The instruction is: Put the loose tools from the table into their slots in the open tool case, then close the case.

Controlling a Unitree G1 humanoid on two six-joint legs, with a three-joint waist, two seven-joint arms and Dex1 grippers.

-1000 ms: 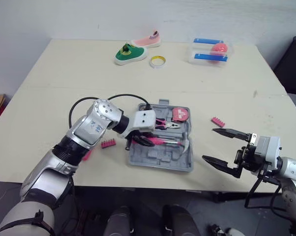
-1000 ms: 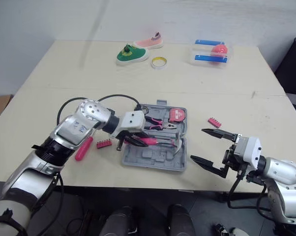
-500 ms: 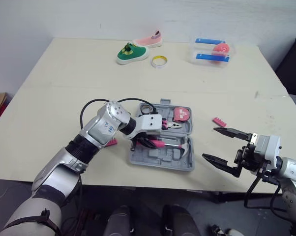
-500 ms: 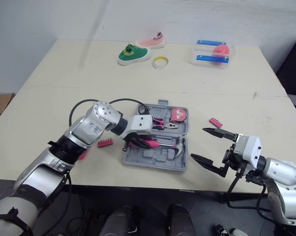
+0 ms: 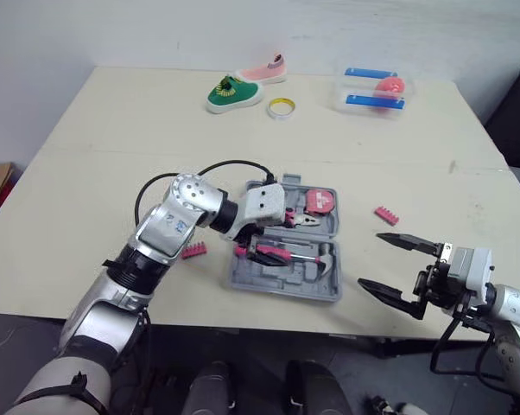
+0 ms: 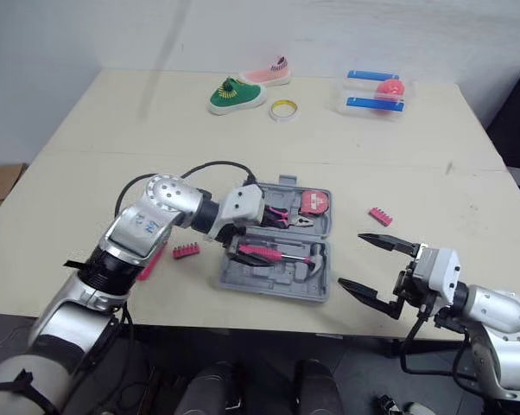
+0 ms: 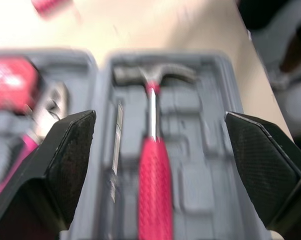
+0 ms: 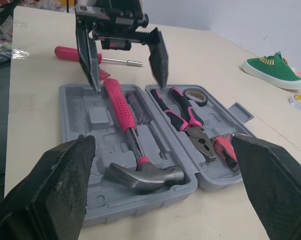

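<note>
1. Screwdriver [image 8: 73, 52] lies on the bench [image 5: 96, 156] left of the case, partly behind the left arm. Left bit strip [image 5: 193, 251] is near it.
2. Left tool [image 7: 159, 114] is wide open over the open case [image 5: 277, 282], gripping nothing. Hammer [image 5: 290, 253] sits in its slot below.
3. Pliers [image 5: 296, 220] and tape measure [image 5: 321, 201] are in the far half.
4. Right bit strip [image 5: 385, 214] is loose on the bench, right of the case.
5. Right tool [image 5: 370, 258] is wide open and empty, by the bench's near edge.
</note>
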